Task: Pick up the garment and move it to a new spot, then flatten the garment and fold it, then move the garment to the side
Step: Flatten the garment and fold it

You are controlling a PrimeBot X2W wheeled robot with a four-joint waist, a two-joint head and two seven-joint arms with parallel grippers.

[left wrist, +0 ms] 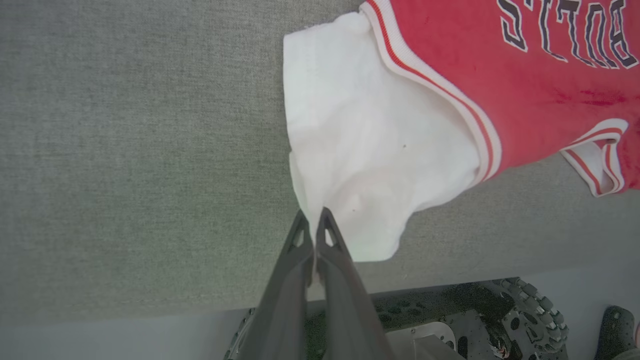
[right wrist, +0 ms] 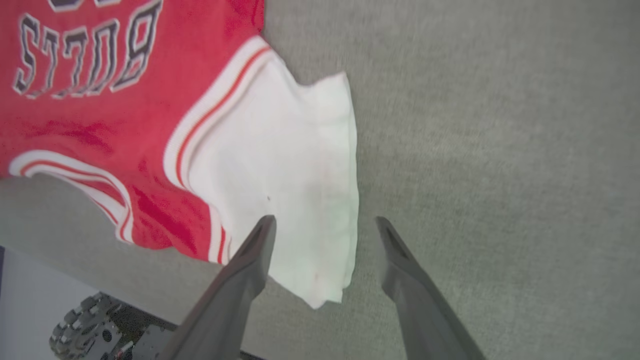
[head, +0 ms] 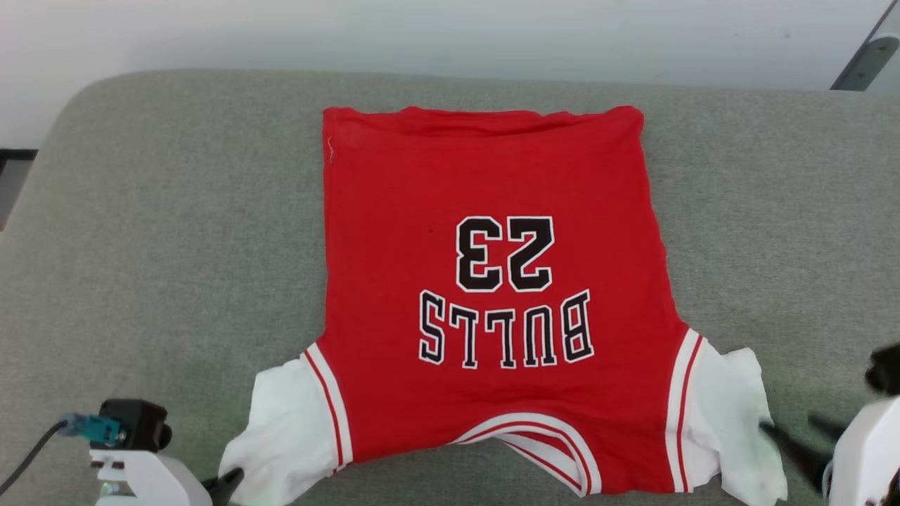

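Observation:
The garment (head: 492,281), a red jersey T-shirt with "BULLS" and a black 23, lies spread on the grey cushion, collar toward me and hem at the far side. Its white sleeves stick out at the lower left (head: 288,429) and lower right (head: 731,414). My left gripper (left wrist: 313,220) is shut on the outer edge of the left white sleeve (left wrist: 370,150); its dark tip (head: 228,481) shows at the sleeve's corner. My right gripper (right wrist: 325,225) is open, one finger over the right sleeve (right wrist: 295,165) and the other beyond the sleeve's edge over the cushion, also seen at the lower right (head: 798,430).
The grey padded surface (head: 155,246) extends well to both sides of the garment, with a pale wall behind it. Its near edge runs just below the sleeves, and my wheeled base (left wrist: 520,310) shows beneath. A metal bracket (head: 865,60) stands at the far right corner.

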